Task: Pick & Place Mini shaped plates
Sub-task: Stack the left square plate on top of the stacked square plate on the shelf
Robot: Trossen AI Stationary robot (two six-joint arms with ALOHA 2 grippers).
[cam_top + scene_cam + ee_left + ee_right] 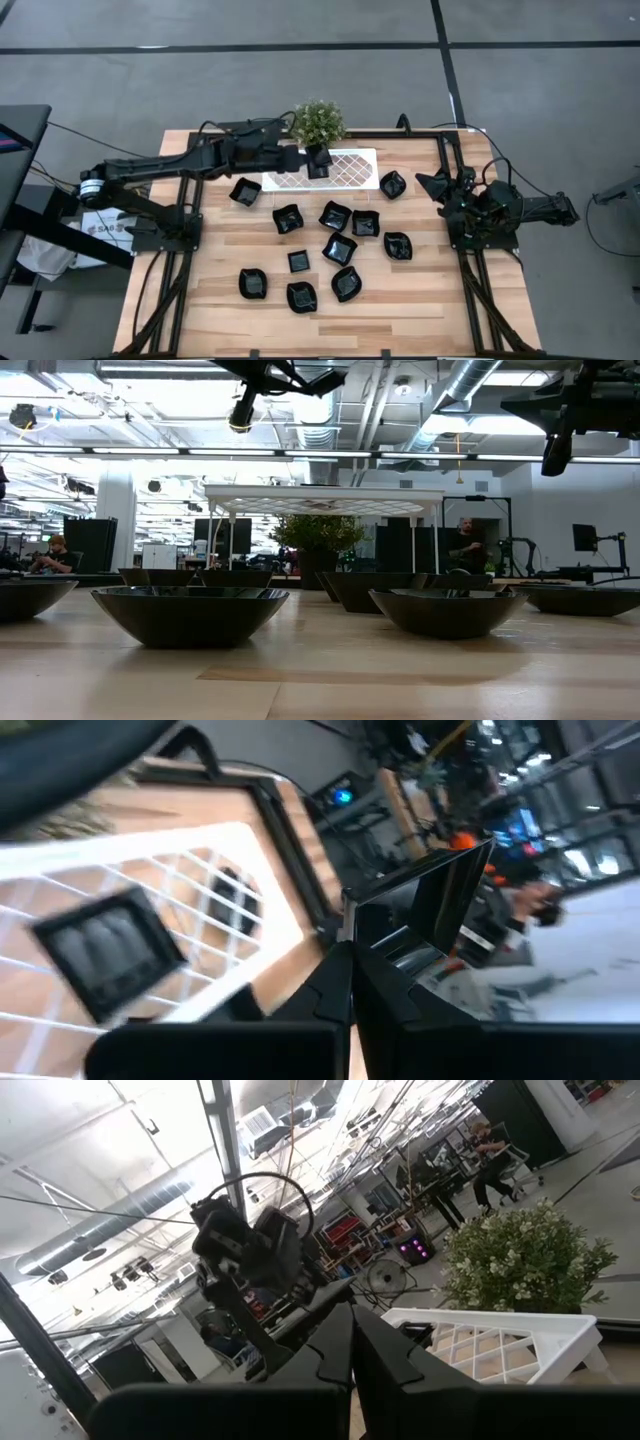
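Left arm over the tray, plates strewn across the table.

The left gripper point(318, 160) hangs over the white tray point(350, 170) by the plant point(318, 121), fingers pinched together on a small black plate. The right gripper point(437, 185) waits at the table's right edge, also closed but empty. The black plates point(335, 215) lie scattered mid-table; one point(393, 184) sits just beside the tray's right end.

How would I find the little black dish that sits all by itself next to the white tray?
Start at the white lattice-patterned rectangular tray at the table's far edge, beside the small green potted plant. Just off the tray's right end lies one small glossy black dish. It sits alone by that end, apart from the cluster mid-table.
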